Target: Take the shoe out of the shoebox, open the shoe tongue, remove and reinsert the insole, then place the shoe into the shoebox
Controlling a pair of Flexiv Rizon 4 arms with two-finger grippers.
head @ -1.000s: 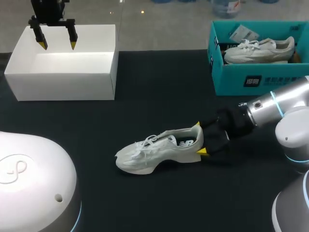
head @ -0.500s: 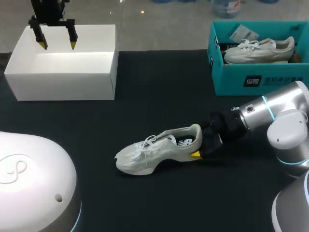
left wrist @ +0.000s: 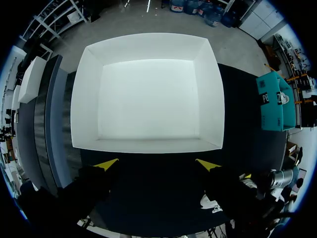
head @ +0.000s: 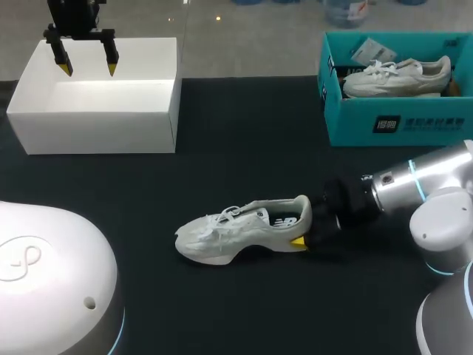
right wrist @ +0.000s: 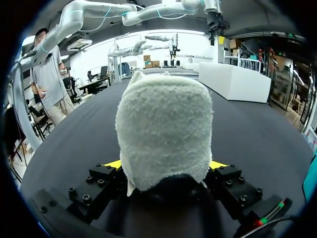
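Two yellow-tipped fingers are bearing on the heel of the white sneaker (head: 236,229), one on each side. The right gripper (right wrist: 165,164) is closing in on it from behind and seems to be clamping the heel low down, near the sole. In the head view only the near tip is showing, and the far one is hiding behind the heel. The sneaker is lying on its sole near the middle of the black table (head: 244,148), with its toe pointing towards the robot's left. It is lying well apart from both boxes.

The left gripper (head: 89,71) is hanging above the empty white box (head: 96,129). Its fingers are spreading wide and carrying nothing. The teal shoebox (head: 355,122) at the far right is holding a second pale shoe (head: 395,78).

Judging by the task, the right arm is securing the shoe by its heel, either to steady it or to carry it. Which of the two cannot be told from this moment.

To do this well, the grip should be sitting deep on the stiff heel counter rather than on the soft collar, which is liable to fold and let the shoe droop. Any lift should be going straight up before travelling, so the toe is not dragging. The sneaker should be staying level and coming down toe-first along the box's long side.
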